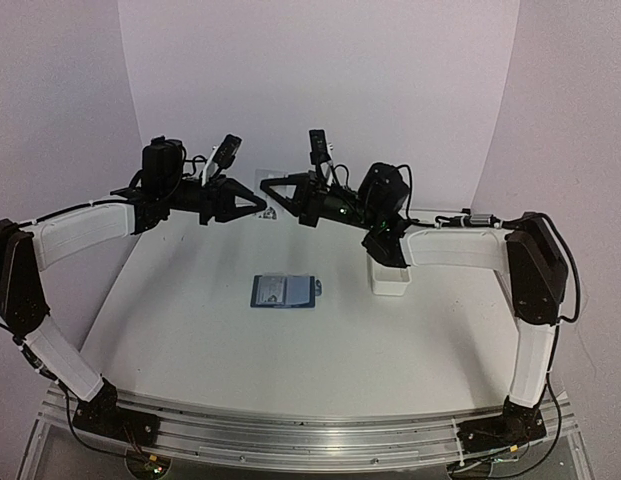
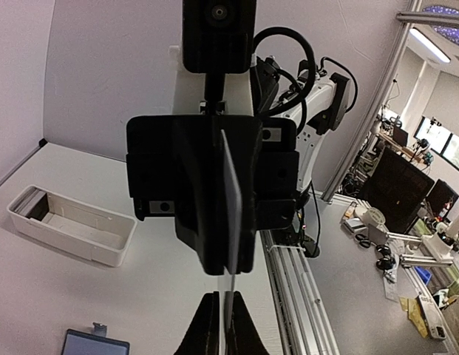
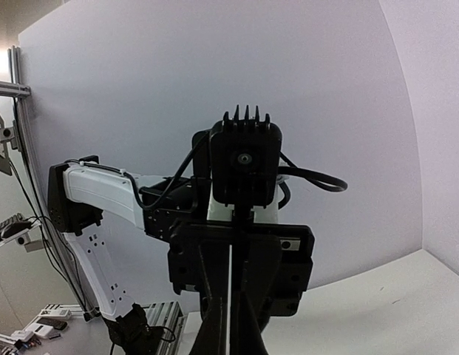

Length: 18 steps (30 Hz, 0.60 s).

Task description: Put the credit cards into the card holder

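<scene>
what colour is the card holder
The card holder is dark blue with a paler panel on top; clearest in the top external view.

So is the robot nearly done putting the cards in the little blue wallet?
Not yet. Done: one thin pale card is up off the white table. In hand: the left gripper and right gripper both pinch that card in the air between them. Left: getting it down into the small dark-blue folding card holder lying on the table. I cannot tell whether any card is inside already.
</scene>
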Each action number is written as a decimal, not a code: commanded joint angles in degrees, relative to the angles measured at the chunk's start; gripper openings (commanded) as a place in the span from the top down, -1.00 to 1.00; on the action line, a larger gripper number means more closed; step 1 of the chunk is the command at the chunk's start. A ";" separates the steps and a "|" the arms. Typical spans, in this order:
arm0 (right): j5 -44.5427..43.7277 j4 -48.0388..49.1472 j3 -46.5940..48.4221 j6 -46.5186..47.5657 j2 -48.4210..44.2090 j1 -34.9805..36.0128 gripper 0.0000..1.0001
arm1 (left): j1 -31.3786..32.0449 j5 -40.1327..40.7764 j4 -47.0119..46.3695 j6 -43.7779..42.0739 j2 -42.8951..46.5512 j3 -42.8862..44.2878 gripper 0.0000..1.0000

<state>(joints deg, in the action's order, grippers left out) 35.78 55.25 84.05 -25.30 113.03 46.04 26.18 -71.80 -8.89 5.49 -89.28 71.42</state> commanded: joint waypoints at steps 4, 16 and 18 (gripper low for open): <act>-3.50 0.00 -1.80 0.40 -2.38 0.24 0.80 | 0.43 3.17 -0.42 4.25 2.55 0.07 1.00; -36.71 -42.33 1.81 -8.30 0.01 -0.82 -0.31 | -0.07 29.78 3.00 24.44 -7.09 -9.89 1.00; -36.23 -45.27 1.88 -13.08 2.25 -1.22 -0.24 | -0.05 31.08 2.60 23.65 -10.36 -9.24 1.00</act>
<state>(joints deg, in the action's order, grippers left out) 2.69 21.02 83.32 -28.13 111.85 45.40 26.09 -46.11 -3.47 25.34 -94.76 62.25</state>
